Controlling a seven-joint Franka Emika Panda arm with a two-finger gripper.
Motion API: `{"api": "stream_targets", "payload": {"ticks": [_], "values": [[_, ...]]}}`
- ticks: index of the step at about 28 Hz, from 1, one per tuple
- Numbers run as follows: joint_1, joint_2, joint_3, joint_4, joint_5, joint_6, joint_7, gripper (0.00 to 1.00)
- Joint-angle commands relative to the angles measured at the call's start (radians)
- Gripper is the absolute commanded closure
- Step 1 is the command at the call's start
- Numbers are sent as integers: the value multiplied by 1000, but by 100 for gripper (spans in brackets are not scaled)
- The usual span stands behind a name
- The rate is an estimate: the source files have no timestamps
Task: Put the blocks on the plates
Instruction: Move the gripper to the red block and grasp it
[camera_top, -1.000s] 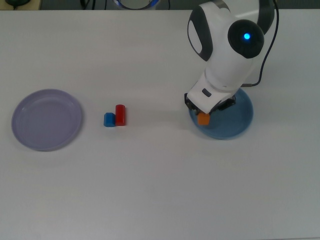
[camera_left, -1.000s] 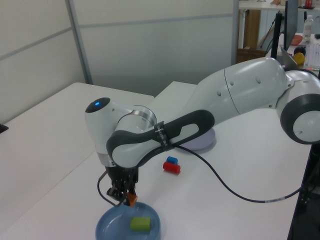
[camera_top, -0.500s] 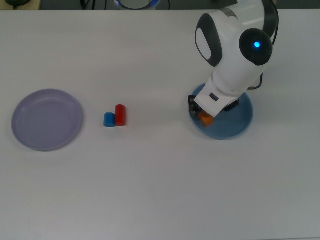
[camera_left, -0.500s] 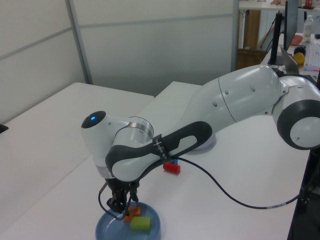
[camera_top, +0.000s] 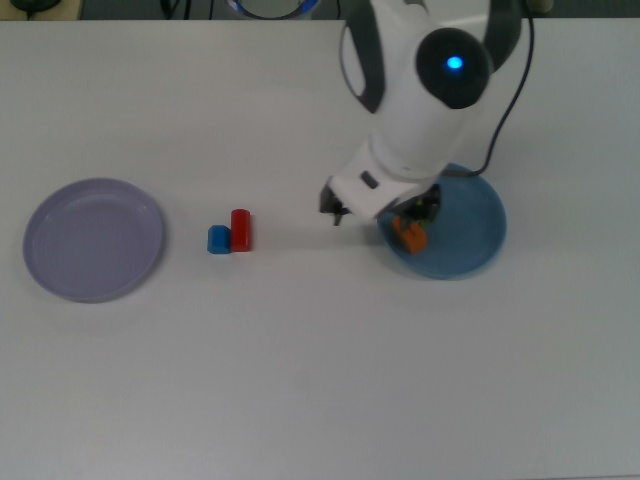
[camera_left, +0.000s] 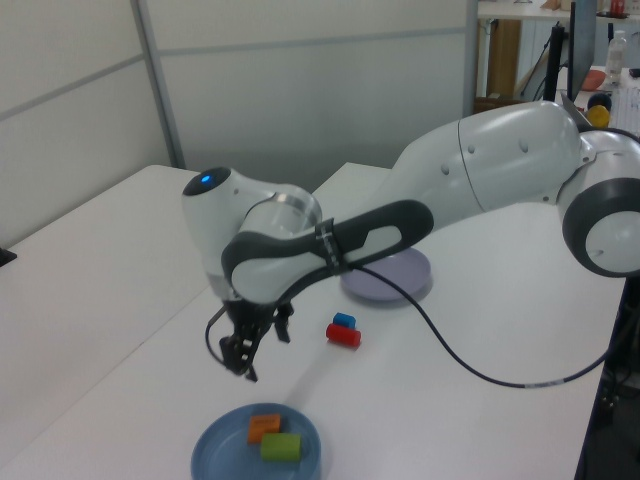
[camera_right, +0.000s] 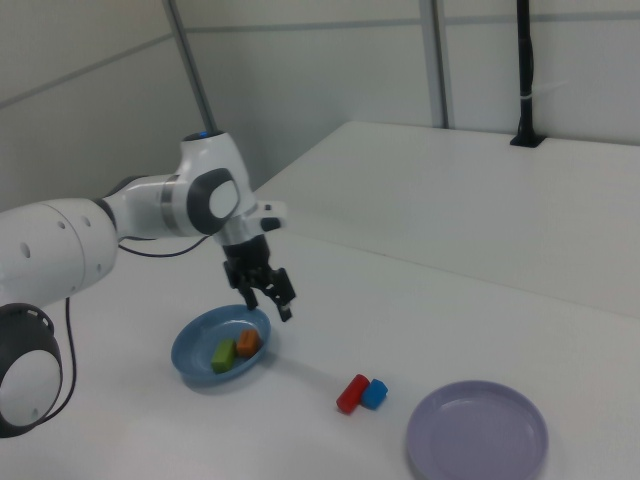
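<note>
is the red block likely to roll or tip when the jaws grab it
The red block looks oblong and lies on its side, so tipping seems unlikely. Its ends look rounded, so it might roll. The blue block sits against it and would probably get nudged.

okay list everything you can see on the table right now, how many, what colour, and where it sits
light blue plate: one, light blue, near the arm, holding two blocks.
orange block: one, orange, on the light blue plate.
green block: one, green, on the light blue plate beside the orange block.
red block: one, red, on the bare table between the plates.
blue cube: one, blue, touching the red block.
lavender plate: one, pale purple, holding nothing.
tool: one, black, open, raised above the table beside the light blue plate.
</note>
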Motion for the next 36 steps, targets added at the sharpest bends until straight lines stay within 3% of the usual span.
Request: {"api": "stream_targets", "payload": {"ticks": [1,7,10,22,36], "values": [[-50,-21,-39,-35,13,-35,-50,0],[-79,-10,-125,-45,11,-38,-153,0],[-91,-6,-140,-48,11,-37,-191,0],[-126,-6,-142,-107,10,-159,-214,0],[-125,30,-140,-108,-13,-147,-216,0]]}}
